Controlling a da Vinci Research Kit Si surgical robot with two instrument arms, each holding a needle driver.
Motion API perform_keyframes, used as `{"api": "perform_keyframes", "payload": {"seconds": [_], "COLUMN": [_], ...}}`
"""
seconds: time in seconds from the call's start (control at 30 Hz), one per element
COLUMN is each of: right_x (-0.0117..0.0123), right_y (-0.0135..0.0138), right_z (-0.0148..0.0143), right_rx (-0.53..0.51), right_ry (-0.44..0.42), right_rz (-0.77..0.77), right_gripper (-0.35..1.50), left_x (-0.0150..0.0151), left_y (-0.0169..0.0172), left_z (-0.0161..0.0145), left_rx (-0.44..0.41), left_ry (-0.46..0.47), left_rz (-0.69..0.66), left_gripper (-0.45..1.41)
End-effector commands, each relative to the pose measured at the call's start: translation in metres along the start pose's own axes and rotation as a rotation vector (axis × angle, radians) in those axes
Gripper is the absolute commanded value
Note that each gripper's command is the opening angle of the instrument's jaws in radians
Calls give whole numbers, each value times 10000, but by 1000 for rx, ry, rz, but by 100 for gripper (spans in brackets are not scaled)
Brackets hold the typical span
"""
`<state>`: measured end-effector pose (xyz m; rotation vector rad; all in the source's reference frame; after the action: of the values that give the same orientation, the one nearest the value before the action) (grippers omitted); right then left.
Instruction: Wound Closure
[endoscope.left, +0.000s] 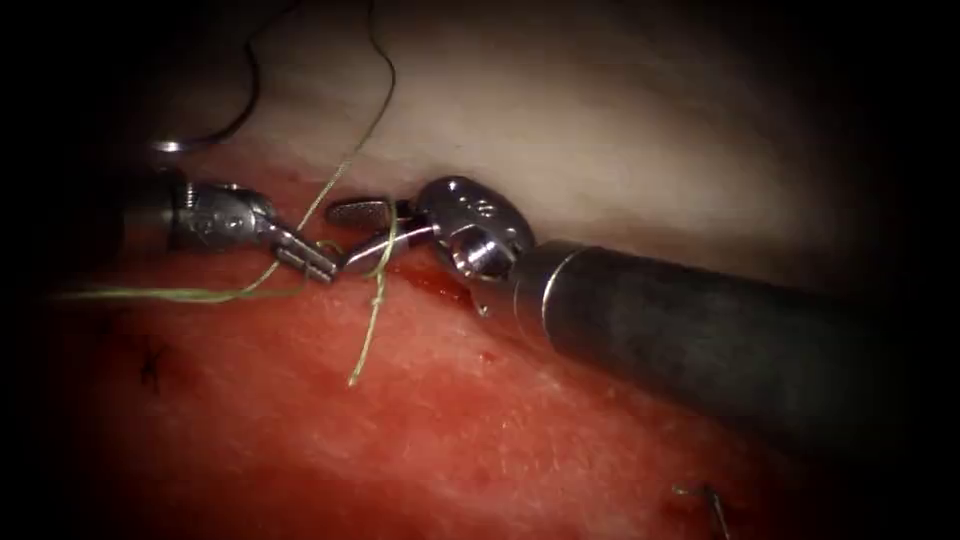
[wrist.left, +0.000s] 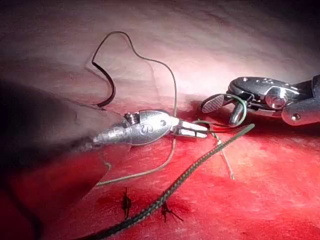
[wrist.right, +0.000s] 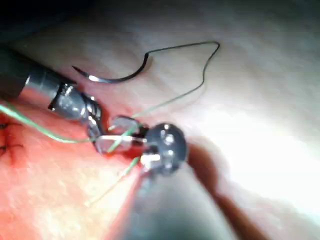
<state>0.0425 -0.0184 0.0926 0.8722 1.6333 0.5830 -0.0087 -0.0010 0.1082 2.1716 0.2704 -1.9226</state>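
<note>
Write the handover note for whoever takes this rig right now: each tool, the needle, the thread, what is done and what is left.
Left tool: jaws shut on the thread beside the cut.
Right tool: jaws open, thread draped across them, gripping nothing.
Needle: free of both tools, lying on the pale tissue, not in it, thread trailing from its end.
Done: earlier stitches with short cut ends sit in the red tissue left of the tools.
Left: the thread at the cut is loose and uncut, its short tail lying free.
</note>
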Motion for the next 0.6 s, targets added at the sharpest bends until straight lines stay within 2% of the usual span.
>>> {"api": "perform_keyframes", "payload": {"seconds": [0.03, 0.17, 0.33, 0.43, 0.6], "right_x": [-3, -5, -6, -7, -13], "right_y": [7, 8, 10, 10, 11], "right_z": [7, 7, 2, 1, 3], "right_rx": [14, 43, 89, 110, 136], "right_ry": [-1, -11, -79, -90, -160], "right_rz": [-16, -59, -91, -98, -107], "right_gripper": [57, 52, 44, 44, 44], "left_x": [-10, -18, -24, -25, -28], "left_y": [-1, -3, -7, -9, -9], "left_z": [3, 0, -7, -9, -9], "left_rx": [-3, -12, -22, -24, -35], "left_ry": [0, -5, -4, -3, -18], "left_rz": [-4, -5, -8, -7, -13], "left_gripper": [-45, -45, -45, -45, -45]}}
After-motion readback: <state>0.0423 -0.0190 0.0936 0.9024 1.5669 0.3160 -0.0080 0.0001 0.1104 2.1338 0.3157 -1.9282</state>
